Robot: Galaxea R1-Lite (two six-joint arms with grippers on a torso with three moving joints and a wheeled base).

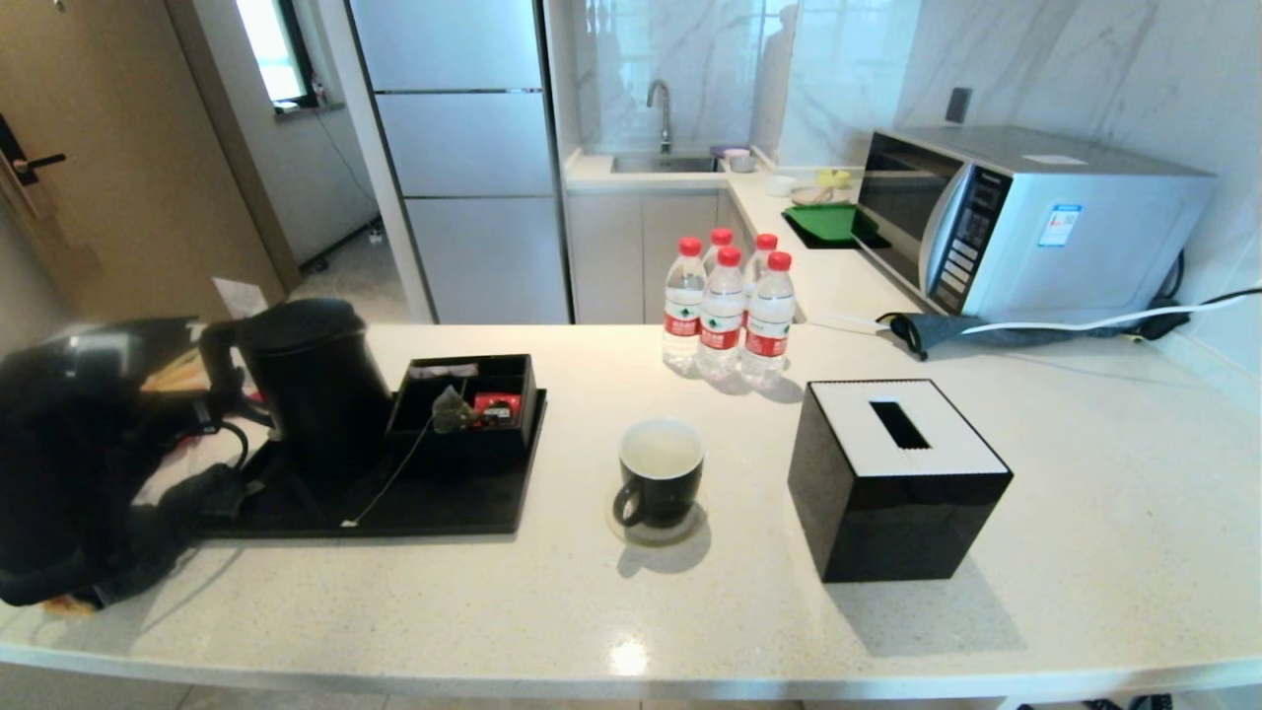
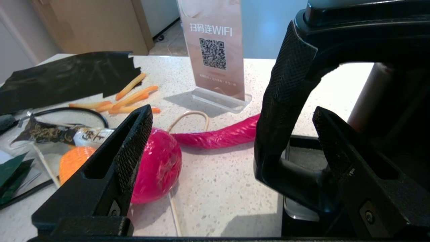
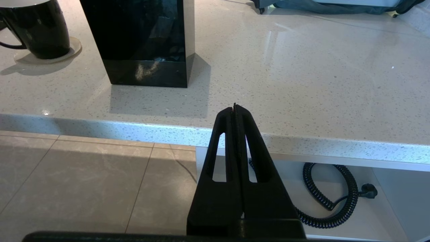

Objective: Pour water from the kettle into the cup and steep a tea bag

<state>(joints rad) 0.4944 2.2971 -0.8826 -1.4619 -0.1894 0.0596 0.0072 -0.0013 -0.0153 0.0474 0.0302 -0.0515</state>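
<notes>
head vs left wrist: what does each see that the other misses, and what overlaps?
Head only: empty cup, tea bag in the compartment box on the tray, bottles, tissue box, microwave.
Left wrist only: open left gripper with the kettle handle between its fingers, WiFi sign, pink netted ball, orange sticks.
Both: kettle, counter.
</notes>
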